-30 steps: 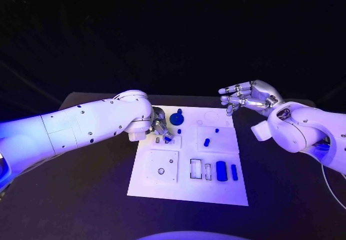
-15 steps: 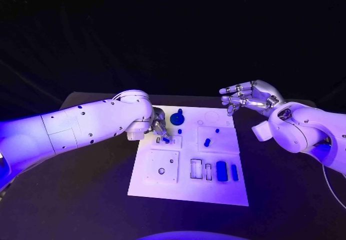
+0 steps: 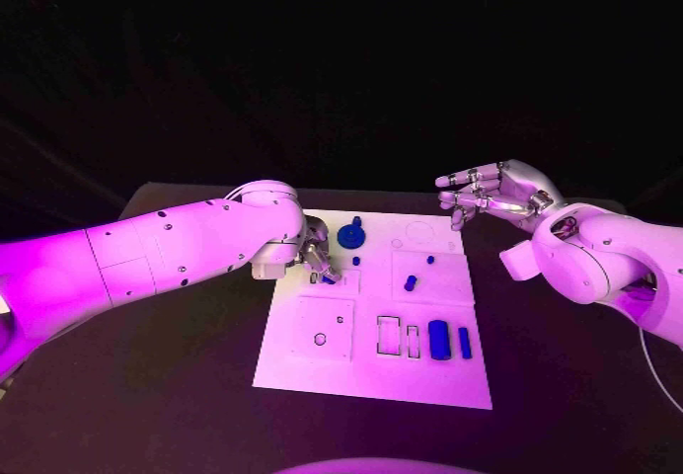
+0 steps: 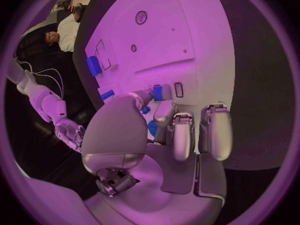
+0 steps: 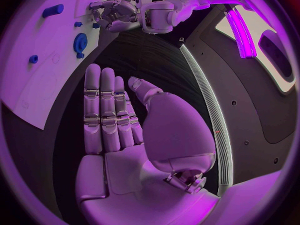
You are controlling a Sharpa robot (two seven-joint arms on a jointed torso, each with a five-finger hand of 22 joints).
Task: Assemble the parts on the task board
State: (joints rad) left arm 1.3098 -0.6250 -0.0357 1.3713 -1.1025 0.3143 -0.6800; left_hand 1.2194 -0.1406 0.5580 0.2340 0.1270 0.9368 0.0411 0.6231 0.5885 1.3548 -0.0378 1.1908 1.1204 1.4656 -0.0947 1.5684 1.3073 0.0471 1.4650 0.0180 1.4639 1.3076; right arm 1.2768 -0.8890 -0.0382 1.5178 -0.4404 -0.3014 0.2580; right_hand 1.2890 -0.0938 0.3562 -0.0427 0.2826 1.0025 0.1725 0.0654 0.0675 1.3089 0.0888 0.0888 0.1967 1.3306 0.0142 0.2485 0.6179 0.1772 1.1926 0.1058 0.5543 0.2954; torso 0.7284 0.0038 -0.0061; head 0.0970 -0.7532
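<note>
1. Over the task board's (image 3: 373,370) upper left part, your left hand (image 3: 315,255) sits low with fingers curled down; a small blue part (image 3: 329,279) lies at its fingertips. In the left wrist view that part (image 4: 157,92) sits between the thumb and a finger, touching both, so it reads as pinched against the board.
2. Against the picture from a second ago, the left hand has barely moved: same spot, same curl, the small blue part still under its tips.
3. Beyond the board's far right corner, your right hand (image 3: 492,193) hovers above the worktop (image 3: 171,395), fingers apart, grasping nothing. The right wrist view shows the palm (image 5: 125,130) flat and bare. It stays where it was earlier.
4. On the board, unchanged from earlier: a blue gear (image 3: 350,235) near the far edge just beside the left hand, a short blue peg (image 3: 410,282) on the right middle panel, and two long blue bars (image 3: 438,339) standing side by side at the near right.
5. The board itself has not shifted on the worktop.
</note>
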